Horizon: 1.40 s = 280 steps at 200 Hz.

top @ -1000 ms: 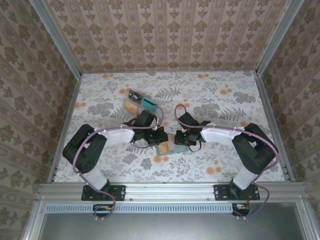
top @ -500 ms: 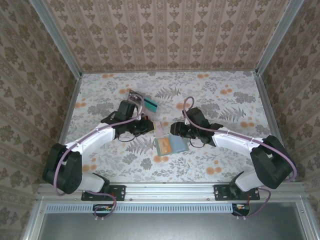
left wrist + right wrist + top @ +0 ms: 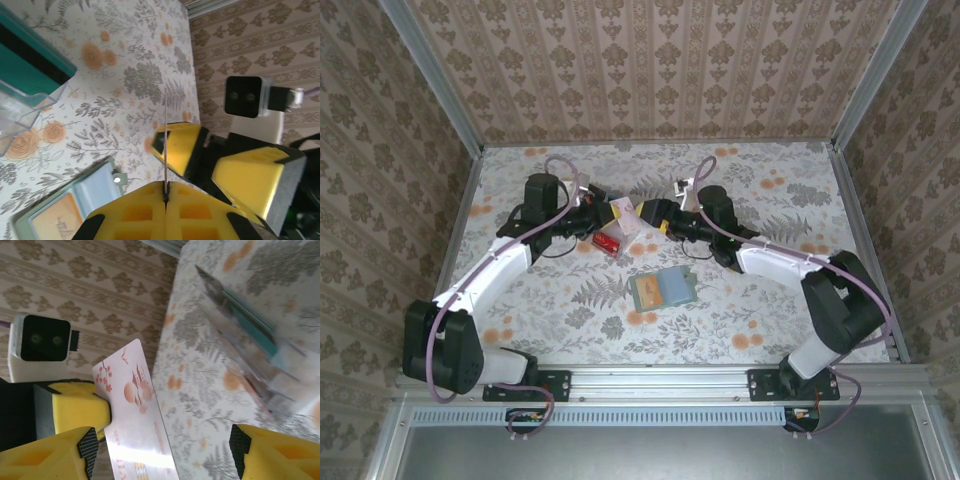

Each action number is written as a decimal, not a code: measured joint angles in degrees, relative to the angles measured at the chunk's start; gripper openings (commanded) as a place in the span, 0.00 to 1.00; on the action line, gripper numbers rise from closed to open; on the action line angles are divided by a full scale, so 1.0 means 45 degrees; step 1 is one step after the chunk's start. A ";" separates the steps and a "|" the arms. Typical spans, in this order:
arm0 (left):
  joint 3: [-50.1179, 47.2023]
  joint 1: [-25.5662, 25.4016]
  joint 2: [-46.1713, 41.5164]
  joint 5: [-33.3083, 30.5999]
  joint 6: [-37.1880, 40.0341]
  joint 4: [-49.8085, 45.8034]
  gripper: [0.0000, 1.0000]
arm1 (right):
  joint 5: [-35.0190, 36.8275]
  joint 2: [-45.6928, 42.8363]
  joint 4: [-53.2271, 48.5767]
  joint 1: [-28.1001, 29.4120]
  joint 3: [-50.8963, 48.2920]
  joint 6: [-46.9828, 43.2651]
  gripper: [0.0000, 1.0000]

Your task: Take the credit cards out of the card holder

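Floral table (image 3: 770, 320) first: the card holder (image 3: 663, 290) lies open about mid-table, with tan-orange and pale blue credit cards (image 3: 647, 293) tucked in it. Toward the far edge, the left gripper (image 3: 166, 197) is clamped tight on a white card with red prints (image 3: 132, 400), and the right gripper (image 3: 655, 214) gapes wide around it, gripping nothing

Count | tools: 2, left tool (image 3: 165, 189) and right tool (image 3: 162, 447) | card holder (image 3: 663, 290): 1 | credit cards: tan-orange card (image 3: 647, 293) 1, pale blue card (image 3: 677, 287) 1, white card (image 3: 135, 415) with red print 1 | clear tray (image 3: 30, 107): 1 | teal card (image 3: 20, 70): 1, the tray's other cards too blurred to count | small red flat item (image 3: 607, 243): 1 | desk (image 3: 770, 320): 1
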 measured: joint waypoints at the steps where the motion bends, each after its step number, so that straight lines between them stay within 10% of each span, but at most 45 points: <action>1: 0.0000 0.0010 0.0000 0.0015 -0.0015 0.0019 0.00 | -0.0049 0.0049 0.0063 -0.0005 0.0024 0.0063 0.72; 138: -0.0282 0.0918 -0.0311 0.1248 -0.1953 0.1428 0.00 | -0.1938 0.0913 0.3570 -0.0049 0.0282 0.2890 0.02; 196: -0.0461 0.1792 -0.0568 -0.0131 -0.0423 -0.1875 0.72 | -0.1787 0.0690 0.0860 0.0029 0.0403 -0.0189 0.00; 280: -0.1865 0.3793 -0.1336 -0.2812 0.2001 -0.4945 1.00 | 0.1831 0.0583 -0.7072 0.1807 0.4245 -0.9530 0.00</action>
